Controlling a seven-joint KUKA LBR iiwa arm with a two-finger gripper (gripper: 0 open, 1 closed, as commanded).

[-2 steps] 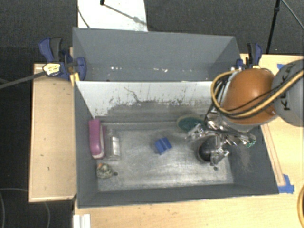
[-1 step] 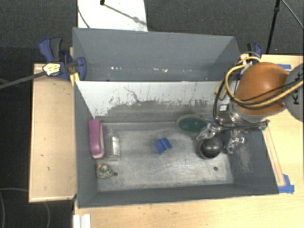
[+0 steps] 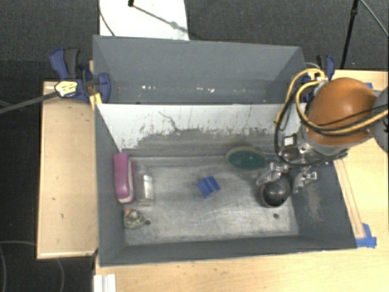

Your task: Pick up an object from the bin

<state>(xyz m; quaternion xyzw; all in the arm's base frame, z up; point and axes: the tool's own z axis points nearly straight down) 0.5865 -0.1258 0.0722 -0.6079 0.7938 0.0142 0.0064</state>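
gripper point(image 3: 285, 182): low in the right end of the bin point(image 3: 200, 72), close to the right wall, down near the floor.
gripper state: can't tell from this angle whether it is open or closed; no grip on anything confirmed.
arm: comes in over the right rim. The orange wrist cover point(image 3: 339, 111) sits above the gripper, with yellow and black cables point(image 3: 290, 102) looped round it.
dark ball point(image 3: 275, 194): black and round, on the floor right at the gripper's tip, a little to its left and toward the near wall. Touching or just beside, can't separate the two.
green disc point(image 3: 246, 159): flat teal oval, near the gripper, to its left and toward the far wall, at the foot of the sloped back panel.
blue block point(image 3: 208, 187): small and skewed, further left of the gripper, about mid-floor, nothing touching it.
pink stapler-shaped item point(image 3: 123, 176): well apart from the gripper, at the opposite end, lying along the left wall.
clear small piece point(image 3: 146, 186): just beside the pink item, on the side facing the gripper.
mottled lump point(image 3: 135, 219): near-left corner, the thing farthest from the gripper.
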